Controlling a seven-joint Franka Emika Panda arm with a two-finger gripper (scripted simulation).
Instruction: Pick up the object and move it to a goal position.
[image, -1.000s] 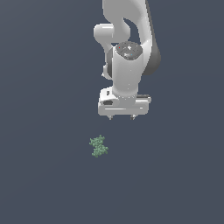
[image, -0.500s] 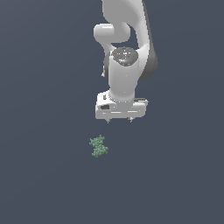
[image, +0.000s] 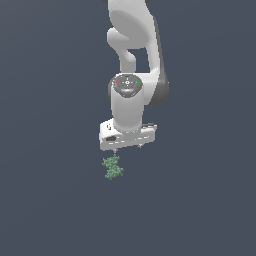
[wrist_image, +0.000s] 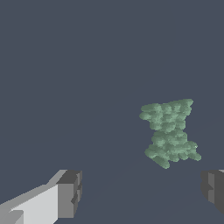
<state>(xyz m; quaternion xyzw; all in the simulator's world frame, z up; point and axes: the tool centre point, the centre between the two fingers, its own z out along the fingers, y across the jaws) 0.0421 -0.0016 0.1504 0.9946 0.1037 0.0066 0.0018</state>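
A flat, dark slate-grey surface (image: 45, 200) is recorded across the whole scene in both views. Toward the exterior view's left of centre, a small muted-green, bumpy cluster of tiny balls (image: 113, 167), irregular and pinched at the waist, is seen lying on that surface; it is far smaller than the hardware above it. It is placed just below the exterior view's left end of the white, block-shaped gripper (image: 128, 147), close to it, and contact cannot be confirmed from that view. The gripper is carried by a white, rounded robot arm with a dark grey joint band (image: 131, 45), entering from the top of the picture and pointed downward. In the wrist view, one pale finger with a dark grey pad (wrist_image: 65, 194) and a second dark grey pad (wrist_image: 213, 187) at the opposite edge are shown well apart, so the jaws are held wide with nothing between them. The green cluster (wrist_image: 169, 132) is seen beyond the fingertips, nearer the second pad, untouched by either.
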